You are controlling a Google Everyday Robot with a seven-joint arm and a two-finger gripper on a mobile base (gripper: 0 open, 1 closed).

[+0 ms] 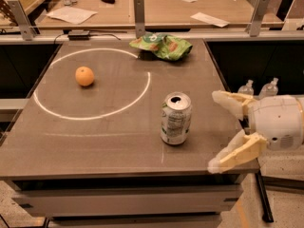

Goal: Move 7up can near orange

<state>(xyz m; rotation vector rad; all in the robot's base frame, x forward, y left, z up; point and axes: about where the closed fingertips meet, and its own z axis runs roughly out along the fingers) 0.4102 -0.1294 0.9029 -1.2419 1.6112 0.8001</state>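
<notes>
**Grey counter (109, 146), open claw (213, 132) level with the can (175, 118)**

Behind the counter runs a wooden desk (156, 6) strewn with papers, well clear of the work. On the counter a white circle (90, 118) is drawn. The orange (85, 76) sits inside it, toward its left side, while the can stands outside, just past the ring's lower right arc. The two are well apart, so the task is not yet done.

The claw hangs at the counter's right edge, to the right of the can and apart from it. Its two pale fingers are spread wide, one above and one below, and grip nothing. The spread and the sideways facing look chosen to take the can around its body, and the gap seems ample for that. My guess is that the step in hand is the approach.

A crumpled green bag (162, 45) lies at the far edge, away from any straight line between can and orange, so it should not get in the way.

The can stands upright, silver with green, its white nutrition label facing the camera. Its silver top shows a dark opening, so it may be open and partly empty, in which case it would be light and easy to tip if nudged before the fingers close.
</notes>
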